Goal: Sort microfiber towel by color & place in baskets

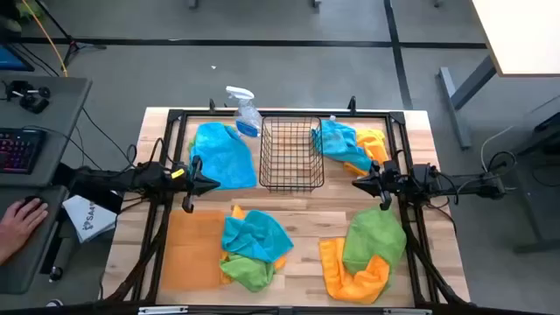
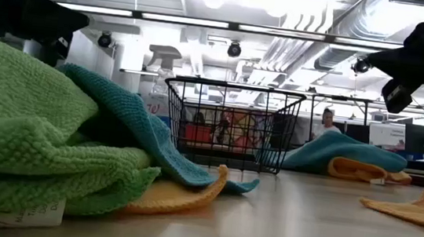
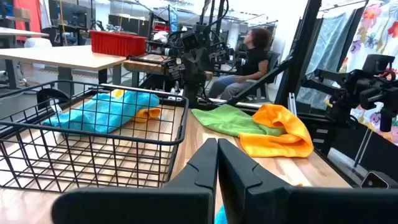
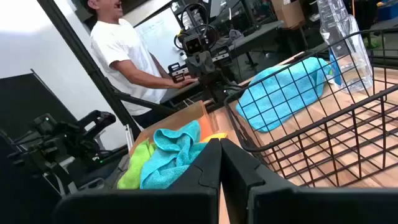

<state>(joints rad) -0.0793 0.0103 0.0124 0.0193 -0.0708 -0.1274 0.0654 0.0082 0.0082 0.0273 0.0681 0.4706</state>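
The black wire basket (image 1: 291,154) stands at the far middle of the table, and the flat orange tray (image 1: 191,249) lies near left. A blue towel (image 1: 223,154) lies left of the basket, and blue and orange towels (image 1: 350,144) lie to its right. A blue, green and orange pile (image 1: 254,247) overlaps the tray's right edge. A green towel lies over an orange one (image 1: 365,254) near right. My left gripper (image 1: 216,185) (image 3: 217,163) hovers shut by the basket's near left corner. My right gripper (image 1: 356,183) (image 4: 221,163) hovers shut by its near right corner.
A clear spray bottle (image 1: 244,112) stands at the far edge, left of the basket. A black frame (image 1: 184,115) runs round the table. A person's hand (image 1: 19,219) rests at a desk to the left. Bare wood (image 1: 306,210) shows between the basket and the near piles.
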